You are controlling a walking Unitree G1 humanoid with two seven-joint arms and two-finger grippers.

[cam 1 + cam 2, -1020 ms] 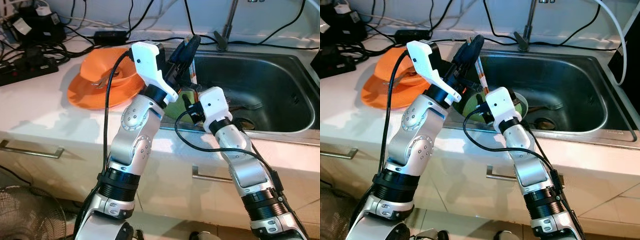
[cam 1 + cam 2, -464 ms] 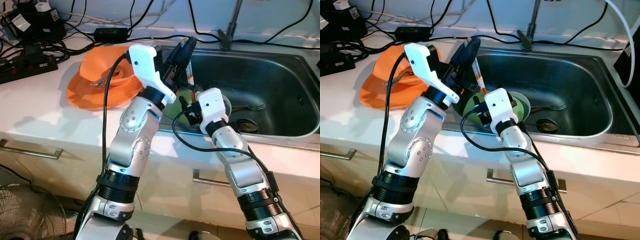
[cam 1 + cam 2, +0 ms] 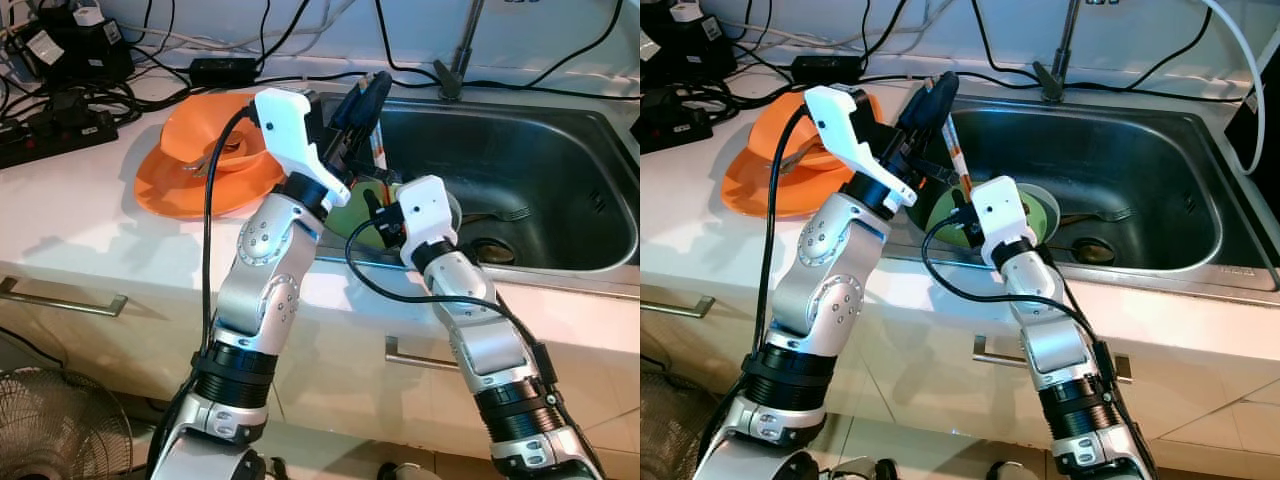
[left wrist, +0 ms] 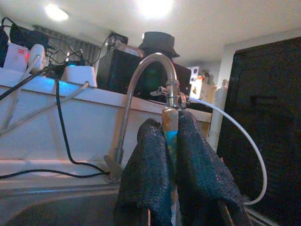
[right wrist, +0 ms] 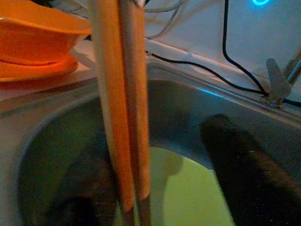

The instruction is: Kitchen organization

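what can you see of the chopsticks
The chopsticks are a pair of slim, light wooden-looking sticks with an orange-red band part way along. The left gripper is shut on their upper end, above the left edge of the sink; in the left wrist view the tops show between its two black fingers. They hang nearly upright, side by side, lower tips down over the green plate in the sink. Whether the tips touch the plate cannot be told. The right gripper sits open around their lower part.
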